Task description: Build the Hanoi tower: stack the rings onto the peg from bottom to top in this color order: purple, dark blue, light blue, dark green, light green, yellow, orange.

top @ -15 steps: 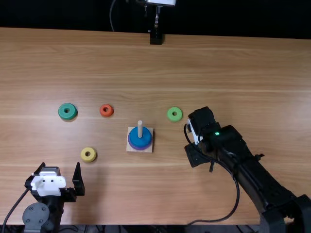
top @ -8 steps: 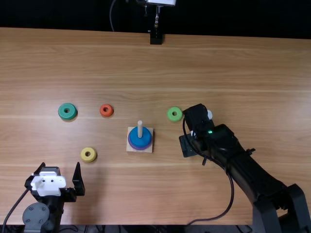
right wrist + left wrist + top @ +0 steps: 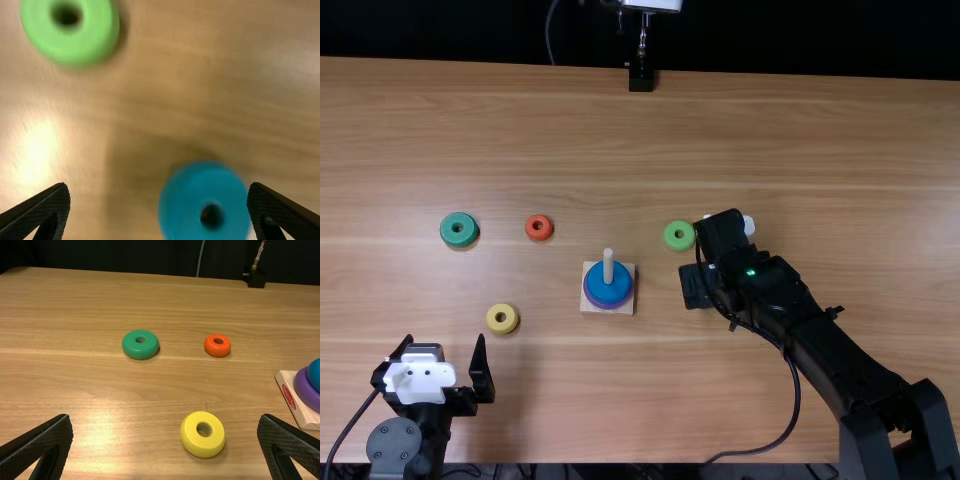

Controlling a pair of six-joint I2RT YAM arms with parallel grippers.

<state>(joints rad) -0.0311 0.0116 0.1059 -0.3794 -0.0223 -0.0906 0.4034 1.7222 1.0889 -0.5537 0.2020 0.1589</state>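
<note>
Seven rings are at this light brown wooden surface point(image 3: 770, 130), two stacked and five loose. The square pale wooden base point(image 3: 630, 310) sits around the middle, its light peg point(image 3: 608, 262) upright. Around the peg, the wide purple ring point(image 3: 303, 390) lies lowest, with the slightly narrower dark blue ring point(image 3: 608, 291) on top of it.

Off the peg, largest to smallest: the light blue ring point(image 3: 185, 200) lies flat near the right tool point(image 3: 722, 238); the dark green ring point(image 3: 132, 347) is chunky and smooth, far over on the left; the light green ring point(image 3: 679, 246) sits between the base and the right tool; the yellow ring point(image 3: 192, 437) is plump, nearest the left tool point(image 3: 444, 345); and the little orange ring point(image 3: 217, 349) is between dark green and light green.

Both tools have their fingers spread, and the light blue ring is down in the right one's gap, close to one finger; I can't tell if they touch. From above, the right tool's body covers its own fingertips. The left wrist view's edge cuts off the base and its stack.
</note>
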